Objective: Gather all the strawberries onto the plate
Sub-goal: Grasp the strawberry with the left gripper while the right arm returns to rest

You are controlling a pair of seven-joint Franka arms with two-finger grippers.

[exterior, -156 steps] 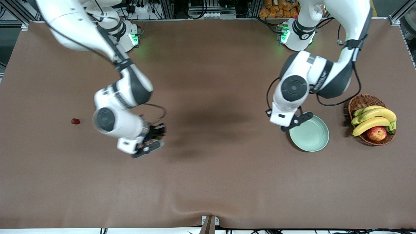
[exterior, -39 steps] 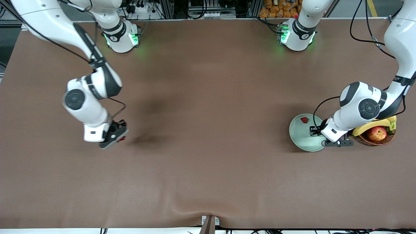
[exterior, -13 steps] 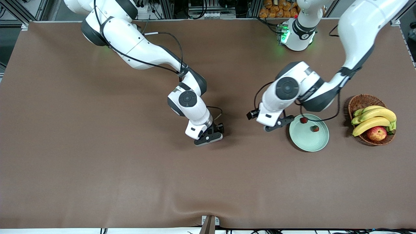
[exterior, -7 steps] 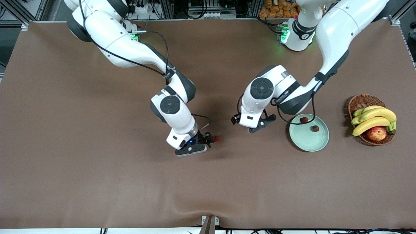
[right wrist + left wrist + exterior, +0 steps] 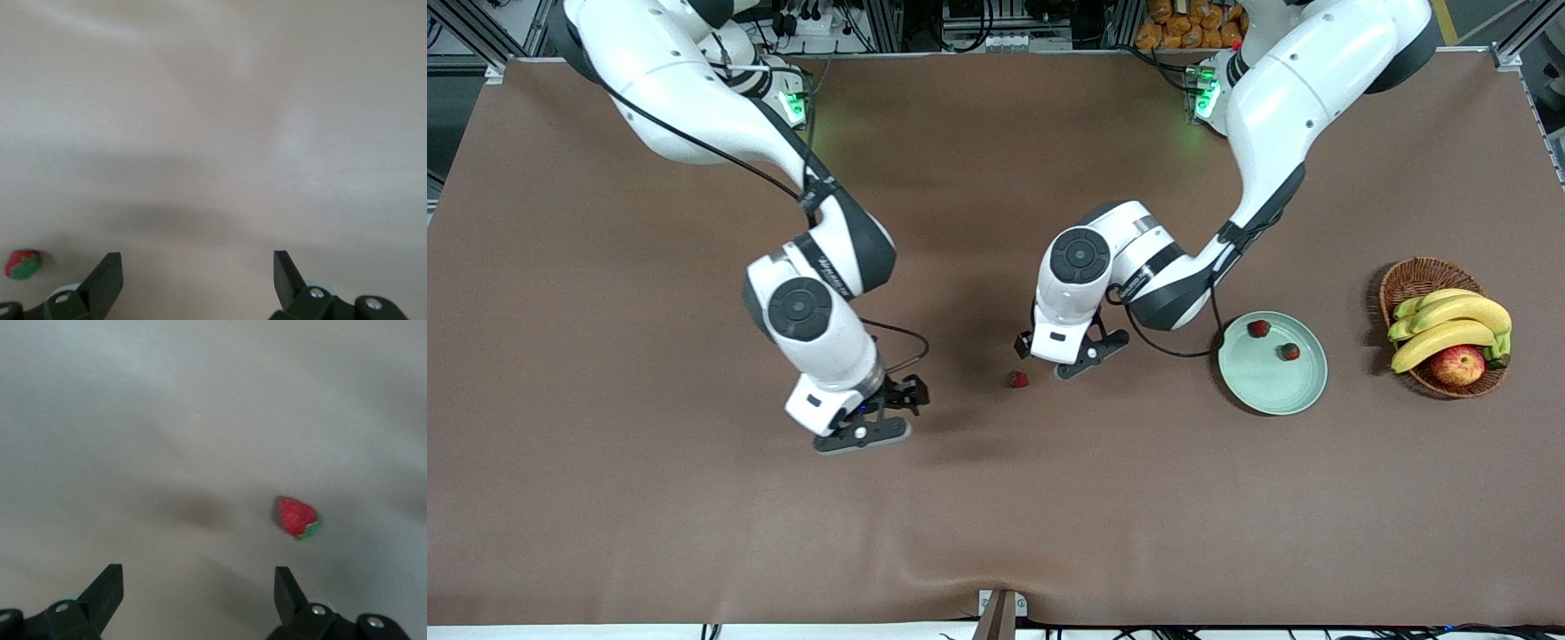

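Front view: plate (image 5: 1272,382) sits on the table (image 5: 649,516) toward the left arm's end, w/ 2 strawberries on it, berry A (image 5: 1258,328) and berry B (image 5: 1289,352), apart from each other. Basket (image 5: 1405,280) w/ bananas (image 5: 1449,324) and an apple (image 5: 1458,364) is just beside the plate, closer to that same end. 3rd berry (image 5: 1018,380) lies on bare table near mid-table, well apart from the plate. Left gripper (image 5: 1080,356) hangs over the table just beside that berry, not touching it, nothing in it. Right gripper (image 5: 880,416) is over the table toward the right arm's end from the berry, also empty.

Left wrist view: left gripper (image 5: 199,593) spread wide, both fingertips (image 5: 107,583) visible, nothing between them. 3rd berry (image 5: 297,518) lies on the table (image 5: 200,400), red w/ green cap, clear of the fingers.

Right wrist view: right gripper (image 5: 197,270) released, fingers (image 5: 283,267) wide apart, gap empty. 3rd berry (image 5: 22,264) shows at the frame edge on the table (image 5: 213,100), outside the fingers.
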